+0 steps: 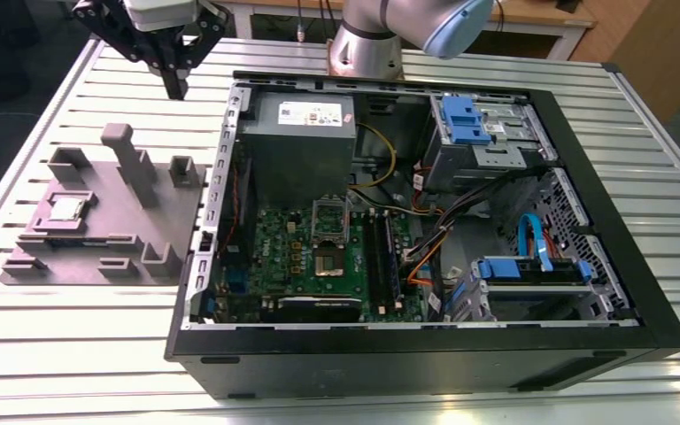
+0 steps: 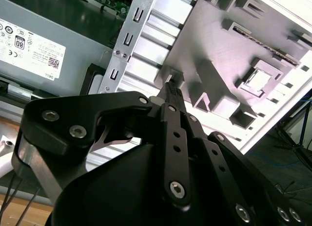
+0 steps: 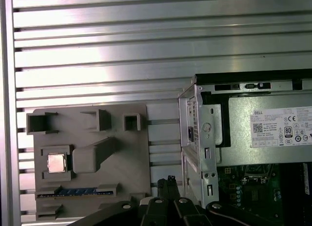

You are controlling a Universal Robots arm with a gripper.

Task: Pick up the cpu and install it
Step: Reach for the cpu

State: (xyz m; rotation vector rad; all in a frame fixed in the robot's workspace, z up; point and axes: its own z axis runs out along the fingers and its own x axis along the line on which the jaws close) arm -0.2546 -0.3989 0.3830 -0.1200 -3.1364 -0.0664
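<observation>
cpu (image 3: 56, 163) apparently in tray (image 3: 124, 160) recess — tool (image 3: 169, 180) half-cropped

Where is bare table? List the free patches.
Free: table slats along the exterior view's bottom, before the fixture plate and computer case; also slats beyond the plate, near the gripper. Crowded: the strip between plate and case, and the case's inside.

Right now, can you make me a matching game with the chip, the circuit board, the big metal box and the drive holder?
Things:
1. chip
2. circuit board
3. big metal box
4. drive holder

Clues:
A. blue plastic
B. green, inside the computer case
C. silvery, in the grey tray beside the case
D. grey with a white label

Pairs: 1-C, 2-B, 3-D, 4-A
</observation>
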